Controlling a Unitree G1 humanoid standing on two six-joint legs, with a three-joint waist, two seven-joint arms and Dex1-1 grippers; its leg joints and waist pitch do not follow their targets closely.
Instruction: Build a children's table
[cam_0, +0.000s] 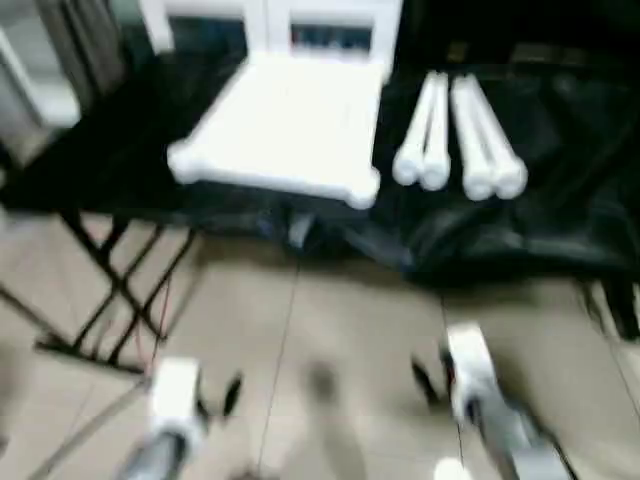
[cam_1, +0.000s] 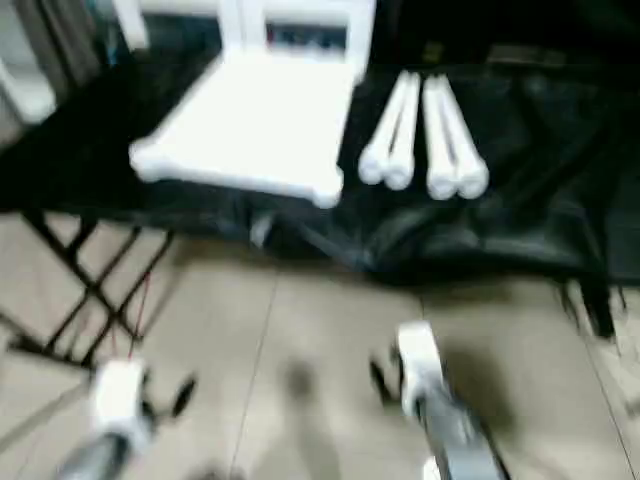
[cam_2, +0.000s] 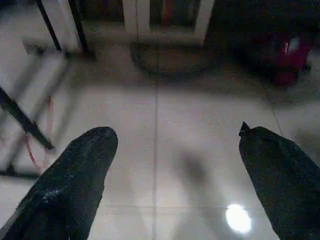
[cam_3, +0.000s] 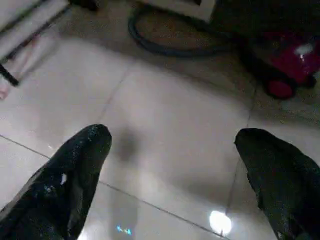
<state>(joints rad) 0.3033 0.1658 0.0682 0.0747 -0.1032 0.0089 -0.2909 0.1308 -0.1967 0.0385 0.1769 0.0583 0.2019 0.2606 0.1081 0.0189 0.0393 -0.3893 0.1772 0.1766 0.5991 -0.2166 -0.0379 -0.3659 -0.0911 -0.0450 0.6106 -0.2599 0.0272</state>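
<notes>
Square white plastic tabletop (cam_0: 285, 125) lies near the black-draped work table's (cam_0: 560, 200) front edge, 4 white tubular legs (cam_0: 458, 135) beside it for assembly; left gripper (cam_2: 175, 165) and right gripper (cam_3: 172, 165) released, empty.

pale tiled floor (cam_0: 330, 340), black-draped work table (cam_0: 560, 180), white cabinet (cam_0: 270, 20) behind.

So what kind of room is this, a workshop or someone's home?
Probably an indoor workroom or lab, not a home: a tiled floor, a folding work table draped in black cloth holding the white tabletop and four legs, and a white cabinet behind it.
</notes>
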